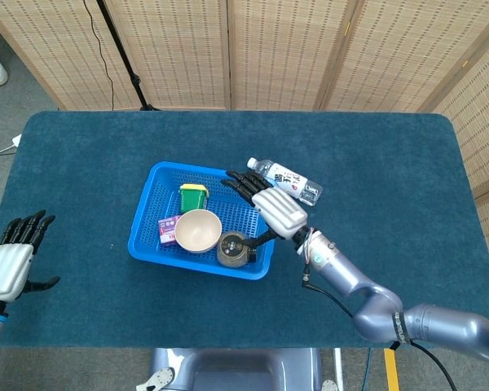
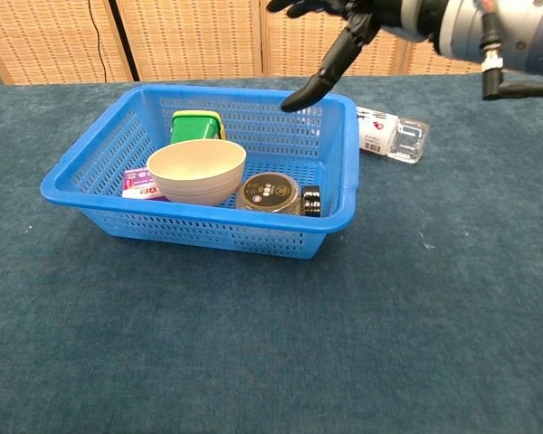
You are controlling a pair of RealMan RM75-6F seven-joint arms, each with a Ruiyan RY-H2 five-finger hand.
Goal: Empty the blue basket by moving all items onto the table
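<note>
Right hand [image 1: 275, 208] hovers over blue basket [image 1: 151, 195], fingers spread, empty, poised to pick cream bowl [image 1: 233, 248]. Water bottle [image 1: 285, 180] lies on table beside basket. Left hand [image 1: 12, 257] idle, fingers apart.

We see our right hand [image 1: 269, 204] spread empty over the blue basket [image 1: 151, 220]; the water bottle [image 1: 285, 180] lies on the desk [image 1: 391, 163].

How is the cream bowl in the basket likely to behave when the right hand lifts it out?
The bowl looks rigid and empty, so probably light. Its smooth, rounded wall may slip in a side pinch; gripping over the rim seems safer. It sits upright close beside the round tin and purple box, so lifting could nudge them. The right hand hovers open above the blue basket.
</note>
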